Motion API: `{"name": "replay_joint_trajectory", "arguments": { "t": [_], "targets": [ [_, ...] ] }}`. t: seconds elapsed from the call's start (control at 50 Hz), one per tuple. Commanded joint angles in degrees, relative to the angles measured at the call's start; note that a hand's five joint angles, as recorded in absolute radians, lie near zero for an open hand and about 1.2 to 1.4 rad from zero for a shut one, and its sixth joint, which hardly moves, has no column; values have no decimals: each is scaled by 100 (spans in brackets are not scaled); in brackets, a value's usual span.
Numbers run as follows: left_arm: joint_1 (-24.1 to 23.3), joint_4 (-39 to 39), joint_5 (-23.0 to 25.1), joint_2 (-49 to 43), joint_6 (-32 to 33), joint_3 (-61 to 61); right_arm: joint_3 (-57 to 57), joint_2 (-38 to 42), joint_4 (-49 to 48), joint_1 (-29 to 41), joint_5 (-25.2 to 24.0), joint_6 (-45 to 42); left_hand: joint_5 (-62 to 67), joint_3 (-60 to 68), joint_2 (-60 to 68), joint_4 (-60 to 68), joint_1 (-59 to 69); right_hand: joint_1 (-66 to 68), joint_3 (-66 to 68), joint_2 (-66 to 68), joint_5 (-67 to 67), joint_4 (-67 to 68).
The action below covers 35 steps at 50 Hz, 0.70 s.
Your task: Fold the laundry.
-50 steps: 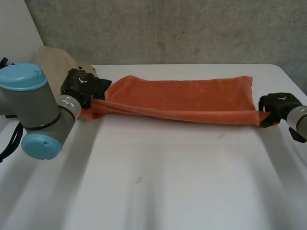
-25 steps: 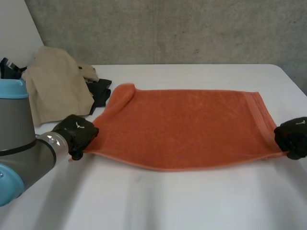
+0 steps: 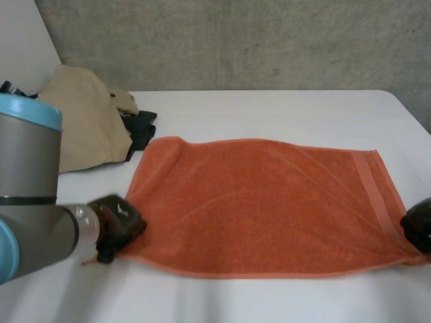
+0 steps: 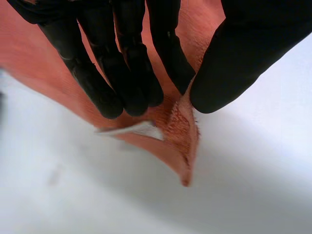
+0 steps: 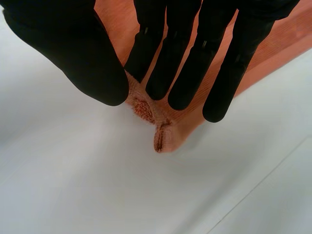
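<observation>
a: what's the biggest thing there?

b: the white table (image 3: 269, 108). spread nearly flat on it is the orange towel (image 3: 262, 202), long side running across, its near edge toward the robot and slightly raised at both near corners.

a: anything else on the table?

b: a rumpled beige cloth (image 3: 87, 128) at the far left, just beyond the towel's far left corner, with a dark garment (image 3: 140, 128) tucked against it. the two look close to the towel, but i can't tell if they touch it.

a: and the hands?

b: the left hand (image 3: 118, 219) is at the towel's near left corner. its wrist view shows fairly straight fingers (image 4: 122, 73) on one face of the cloth and the thumb (image 4: 243, 58) on the other, pinching the corner between them. the right hand (image 3: 419, 225) is at the near right corner, and its own fingers (image 5: 185, 63) and thumb (image 5: 83, 53) pinch that corner the same way, the tip of the cloth poking out past them.

a: smallest detail?

b: a small white label (image 4: 139, 129) on the hem just past the left fingertips.
</observation>
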Motion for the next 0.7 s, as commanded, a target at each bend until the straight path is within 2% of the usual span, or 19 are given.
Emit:
{"name": "replay_joint_trajectory", "arguments": {
  "t": [0.02, 0.16, 0.3, 0.44, 0.6, 0.64, 0.66, 0.68, 0.7],
  "targets": [
    [-82, 953, -377, -395, -15, 947, -507, 396, -1169, 453, 4, 804, 1373, 1185, 1135, 1126, 1305, 1529, 1204, 1253, 1347, 1154],
    [-64, 1586, -720, -1652, 275, 2765, -1605, 1099, -2469, 857, 250, 1638, 1373, 1185, 1135, 1126, 1305, 1529, 1204, 1253, 1347, 1154],
    [-81, 1701, -729, -2890, 292, 4882, -2483, 1818, -3988, 1165, 434, 2473, 1373, 1185, 1135, 1126, 1305, 1529, 1204, 1253, 1347, 1154],
    [-223, 1771, -765, -3832, 547, 6124, -2942, 2461, -4878, 1402, 610, 2492, 1373, 1185, 1135, 1126, 1305, 1529, 1204, 1253, 1347, 1154],
    [-240, 2676, -607, -4580, 925, 6802, -3469, 3208, -5503, 1605, 804, 2465, 1373, 1185, 1135, 1126, 1305, 1529, 1204, 1253, 1347, 1154],
    [-266, 2948, -571, -4685, 899, 6811, -3636, 3428, -5573, 1675, 839, 2465, 1373, 1185, 1135, 1126, 1305, -1885, -2210, -2161, -2067, -2261],
    [-284, 3019, -563, -4712, 882, 6802, -3697, 3498, -5591, 1701, 856, 2456, 593, 404, 354, 346, 524, -3753, -4078, -4029, -3935, -4128],
    [-293, 3106, -571, -4738, 873, 6785, -3750, 3568, -5591, 1736, 900, 2448, -1014, -1202, -1252, -1261, -1082, -5471, -5796, -5747, -5653, -5846],
    [-328, 3264, -606, -4756, 838, 6732, -3872, 3691, -5591, 1780, 1022, 2413, -4694, -4882, -4932, -4941, -4762, -5471, -5796, -5747, -5653, -5846]
  ]
}}
